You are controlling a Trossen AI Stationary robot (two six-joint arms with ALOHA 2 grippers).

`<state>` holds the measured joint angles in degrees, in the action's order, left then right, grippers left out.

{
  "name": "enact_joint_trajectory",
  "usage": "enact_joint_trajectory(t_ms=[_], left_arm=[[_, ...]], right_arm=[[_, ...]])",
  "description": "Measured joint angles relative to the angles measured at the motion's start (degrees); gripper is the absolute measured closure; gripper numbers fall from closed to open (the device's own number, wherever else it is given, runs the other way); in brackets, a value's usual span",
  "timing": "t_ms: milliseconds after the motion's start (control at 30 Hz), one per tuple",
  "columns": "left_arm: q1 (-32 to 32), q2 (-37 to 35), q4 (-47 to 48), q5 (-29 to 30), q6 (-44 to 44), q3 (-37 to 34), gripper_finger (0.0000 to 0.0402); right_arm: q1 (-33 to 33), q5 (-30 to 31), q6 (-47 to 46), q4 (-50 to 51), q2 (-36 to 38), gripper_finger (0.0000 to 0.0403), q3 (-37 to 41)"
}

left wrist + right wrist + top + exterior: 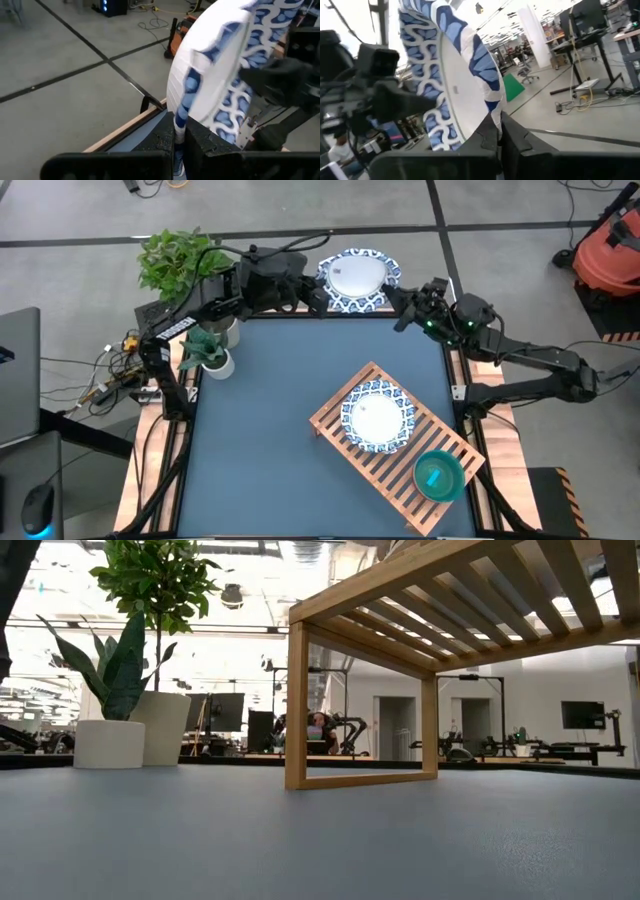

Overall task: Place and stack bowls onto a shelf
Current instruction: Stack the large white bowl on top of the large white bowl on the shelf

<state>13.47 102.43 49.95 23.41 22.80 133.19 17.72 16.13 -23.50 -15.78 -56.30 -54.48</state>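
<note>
One blue-rimmed white bowl (357, 278) aloft

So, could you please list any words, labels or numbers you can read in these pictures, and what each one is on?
None can be read.
White label on the left arm: print too small to read.
Monitors in the room behind the shelf: nothing legible.
White bowl with blue patterned rim: pattern only, no text.

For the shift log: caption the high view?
Both grippers pinch a patterned bowl at the table's far edge; another sits on the shelf.
</note>
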Motion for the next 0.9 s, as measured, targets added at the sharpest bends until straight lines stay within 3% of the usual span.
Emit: enact_joint_trajectory(t_ms=[67,200,500,667,900], left_arm=[[-0.3,0.5,0.0,-0.3,-1.5,0.1,0.0392],[-0.3,0.8,0.6,-3.1,-5.1,0.0,0.0354],[-0.3,-1.8,1.5,-7.5,-10.7,0.0,0.0220],[-0.3,-4.0,6.5,-9.3,-13.2,0.0,0.0167],[0.1,-8.0,15.8,-9.1,-14.8,0.0,0.0152]], right_arm=[[0.1,0.6,0.0,0.1,-0.1,0.0383,0.0],[0.0,2.3,-1.4,0.6,0.0,0.0377,0.0],[0.1,5.0,-2.1,1.4,3.0,0.0382,0.0],[1.8,5.6,-8.6,10.1,8.0,0.0382,0.0],[2.0,-14.9,-32.9,37.4,17.3,0.0382,0.0]])
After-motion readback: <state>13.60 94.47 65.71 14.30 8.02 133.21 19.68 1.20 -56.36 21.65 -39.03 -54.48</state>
